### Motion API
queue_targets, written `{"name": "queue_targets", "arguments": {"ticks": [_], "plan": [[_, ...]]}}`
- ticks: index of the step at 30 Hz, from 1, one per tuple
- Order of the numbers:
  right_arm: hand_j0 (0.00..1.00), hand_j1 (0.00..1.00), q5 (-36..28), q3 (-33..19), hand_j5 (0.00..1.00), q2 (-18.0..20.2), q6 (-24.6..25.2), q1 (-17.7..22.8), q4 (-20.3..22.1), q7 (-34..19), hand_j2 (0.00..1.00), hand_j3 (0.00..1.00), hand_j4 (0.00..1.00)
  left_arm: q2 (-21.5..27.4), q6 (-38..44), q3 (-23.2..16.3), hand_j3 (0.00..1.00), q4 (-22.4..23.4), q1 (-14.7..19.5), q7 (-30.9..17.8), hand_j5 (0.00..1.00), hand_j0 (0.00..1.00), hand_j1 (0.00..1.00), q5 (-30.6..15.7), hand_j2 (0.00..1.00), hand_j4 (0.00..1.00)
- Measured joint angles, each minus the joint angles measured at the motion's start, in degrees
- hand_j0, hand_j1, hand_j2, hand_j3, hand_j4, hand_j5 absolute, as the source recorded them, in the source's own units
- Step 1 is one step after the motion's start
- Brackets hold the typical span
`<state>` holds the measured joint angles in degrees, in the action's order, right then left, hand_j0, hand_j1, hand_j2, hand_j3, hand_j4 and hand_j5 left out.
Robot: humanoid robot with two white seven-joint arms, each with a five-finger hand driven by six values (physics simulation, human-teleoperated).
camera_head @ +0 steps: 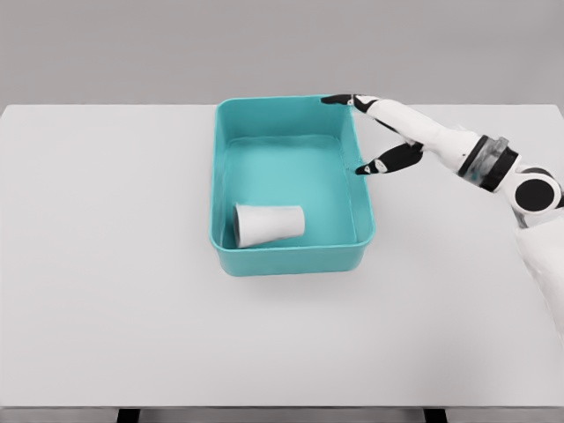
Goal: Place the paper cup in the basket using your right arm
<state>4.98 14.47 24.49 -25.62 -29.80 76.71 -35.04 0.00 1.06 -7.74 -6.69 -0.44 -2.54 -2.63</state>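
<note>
The right hand (388, 132) hangs over the right wall of the basket (291, 258), its fingers (339, 100) spread and released, grasping nothing; the long fingers reach toward ten o'clock and their dark tips lie over the basket's far right corner; the thumb, also dark-tipped, points toward eight o'clock and ends just above the right rim, partway along that wall; whether any fingertip actually touches the rim cannot be told from this view. The white forearm runs back from the hand toward four o'clock, past a grey wrist ring and a black-and-white joint, and leaves the picture at the right edge.

From the hand, at about eight o'clock, the paper cup (269, 223) lies on its side on the basket floor, in the near left part of the teal basket; one end faces the left wall and the other faces three o'clock; it rests close to the near wall and well apart from the hand.

The basket stands on the white table (106, 264), near its middle.
</note>
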Motion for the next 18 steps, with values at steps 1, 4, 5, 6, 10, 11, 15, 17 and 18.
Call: {"name": "queue_targets", "arguments": {"ticks": [1,4,5,6,10,11,15,17,18], "plan": [[1.0,1.0,-2.66,-1.71,1.0,1.04,-0.01,2.02,0.72,0.0,1.0,1.0,1.0,0.0,0.0,0.0,1.0,0.0,0.0,0.0,1.0,1.0,1.0,0.0,1.0,1.0],[1.0,1.0,-11.02,-5.11,1.0,5.46,-0.05,8.09,4.18,0.01,1.0,1.0,1.0,0.0,0.0,0.0,1.0,0.0,0.0,0.0,1.0,1.0,1.0,0.0,1.0,1.0],[1.0,1.0,-12.84,-6.01,1.0,6.49,-0.06,9.67,5.36,0.01,1.0,1.0,1.0,0.0,0.0,-0.01,1.0,0.0,0.0,0.0,1.0,1.0,1.0,0.0,1.0,1.0],[1.0,1.0,-14.13,-6.88,1.0,7.34,-0.06,11.43,6.31,0.01,1.0,1.0,1.0,0.0,0.0,-0.01,1.0,0.0,0.0,0.0,1.0,1.0,1.0,0.0,1.0,1.0],[1.0,1.0,-16.61,-9.48,1.0,9.78,-0.06,13.28,8.17,0.02,1.0,1.0,1.0,0.0,0.0,-0.03,1.0,0.0,0.0,0.0,1.0,1.0,1.0,0.0,1.0,1.0],[1.0,1.0,-16.87,-9.98,1.0,10.38,-0.06,13.63,8.37,0.02,1.0,1.0,1.0,0.0,0.0,-0.05,1.0,0.01,0.0,0.0,1.0,1.0,1.0,0.0,1.0,1.0],[1.0,1.0,-17.39,-11.76,1.0,12.89,-0.05,15.04,8.93,0.02,1.0,1.0,1.0,0.0,0.0,-0.01,1.0,0.01,0.0,0.0,1.0,1.0,1.0,0.0,1.0,1.0],[1.0,1.0,-17.48,-12.09,1.0,13.33,-0.05,15.21,9.07,0.02,1.0,1.0,1.0,0.0,0.0,0.0,1.0,0.01,-0.09,-0.01,1.0,1.0,1.0,0.02,1.0,1.0],[1.0,1.0,-17.51,-12.19,1.0,13.45,-0.05,15.3,9.1,0.02,1.0,1.0,1.0,0.0,0.02,0.05,1.0,0.03,-0.09,-0.02,1.0,1.0,1.0,0.03,1.0,1.0]]}}
